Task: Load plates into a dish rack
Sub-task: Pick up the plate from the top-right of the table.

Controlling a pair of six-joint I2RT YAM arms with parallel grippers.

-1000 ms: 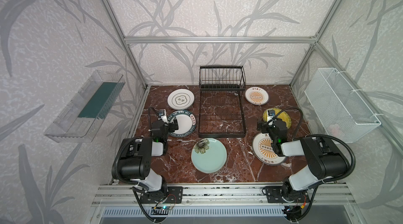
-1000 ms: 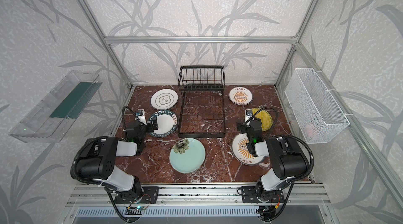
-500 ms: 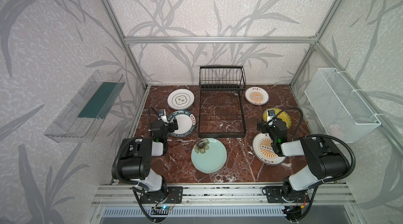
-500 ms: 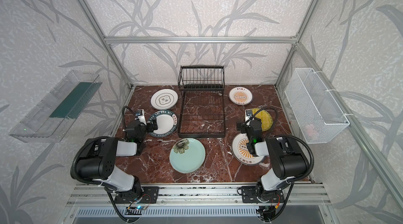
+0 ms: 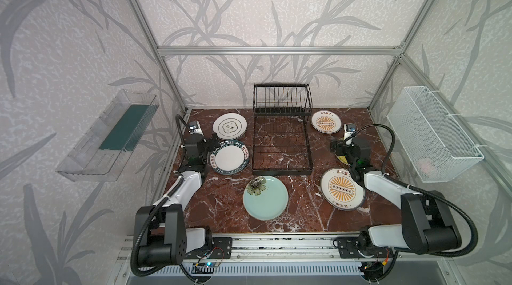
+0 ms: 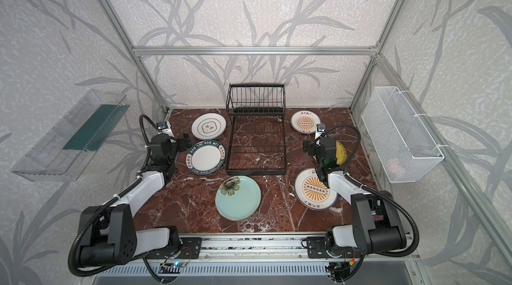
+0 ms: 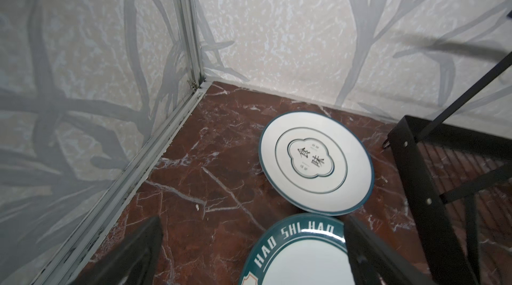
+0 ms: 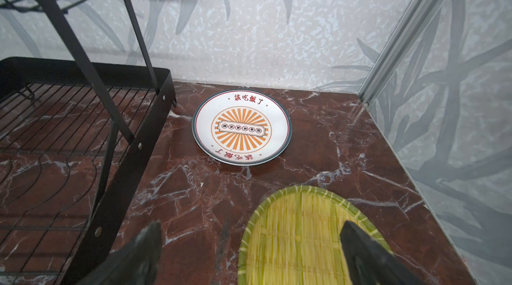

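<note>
Right wrist: yellow plate (image 8: pixel 299 242) plain; top views half-hidden.

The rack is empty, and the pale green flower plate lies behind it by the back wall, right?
Not quite: the green flower plate lies in front of the rack, on the robot's side, as both top views show. The rack is indeed empty.

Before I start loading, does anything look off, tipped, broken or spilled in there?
Nothing stands out. The dish rack stands upright and empty; the plates lie flat on the table, with no visible damage or spill. Left gripper and right gripper are open and empty.
</note>
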